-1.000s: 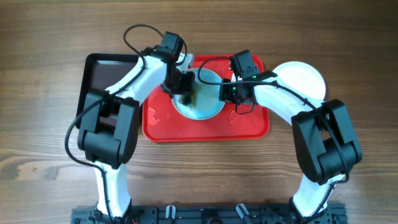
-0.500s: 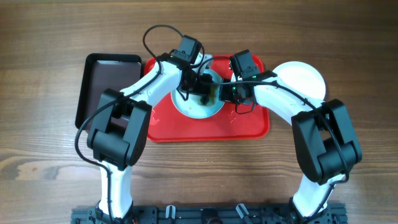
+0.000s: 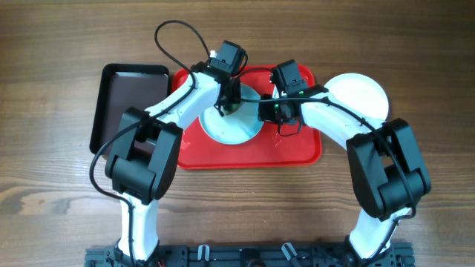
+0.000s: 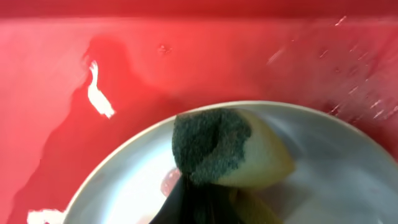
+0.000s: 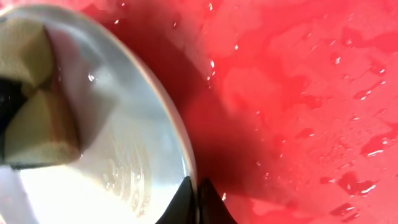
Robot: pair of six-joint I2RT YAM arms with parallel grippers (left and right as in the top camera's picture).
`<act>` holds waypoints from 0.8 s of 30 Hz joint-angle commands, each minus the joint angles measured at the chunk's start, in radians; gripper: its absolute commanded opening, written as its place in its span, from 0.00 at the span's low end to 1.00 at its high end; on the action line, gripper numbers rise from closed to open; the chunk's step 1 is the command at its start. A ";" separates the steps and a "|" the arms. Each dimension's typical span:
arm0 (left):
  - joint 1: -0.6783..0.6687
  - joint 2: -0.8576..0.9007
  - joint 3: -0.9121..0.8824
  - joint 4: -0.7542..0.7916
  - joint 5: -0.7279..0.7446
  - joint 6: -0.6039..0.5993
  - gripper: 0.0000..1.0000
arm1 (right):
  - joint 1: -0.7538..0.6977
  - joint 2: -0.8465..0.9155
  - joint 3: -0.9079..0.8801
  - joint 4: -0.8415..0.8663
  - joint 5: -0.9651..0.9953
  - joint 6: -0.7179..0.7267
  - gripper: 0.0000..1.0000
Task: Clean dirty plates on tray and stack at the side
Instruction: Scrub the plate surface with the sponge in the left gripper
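A pale aqua plate lies on the red tray. My left gripper is shut on a yellow sponge with a dark green scouring face, pressed on the plate's far part near the rim. A small red streak shows beside the sponge. My right gripper is shut on the plate's right rim, its fingertips pinching the edge. The sponge also shows in the right wrist view. A white plate lies on the table right of the tray.
A narrow dark brown tray with a black rim lies left of the red tray. The red tray floor is wet with drops and smears. Wooden table lies in front of the tray.
My left gripper has carried the sponge from the plate's left side across to the right, then up to the far rim. The right gripper has stayed on the plate's rim.
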 commanded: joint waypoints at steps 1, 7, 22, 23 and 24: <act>0.024 0.029 -0.029 -0.128 -0.002 -0.039 0.04 | -0.006 0.015 -0.008 -0.011 0.011 -0.005 0.04; 0.024 0.029 -0.029 -0.297 0.108 -0.039 0.04 | -0.006 0.015 -0.008 -0.011 0.011 -0.006 0.04; 0.016 0.029 -0.029 -0.238 0.508 0.306 0.04 | -0.006 0.015 -0.008 -0.011 0.010 -0.002 0.04; 0.016 0.030 -0.029 -0.207 0.508 0.306 0.04 | -0.006 0.015 -0.008 -0.011 0.010 -0.002 0.04; 0.016 0.030 -0.029 -0.175 0.508 0.306 0.04 | -0.006 0.015 -0.008 -0.012 0.010 -0.002 0.04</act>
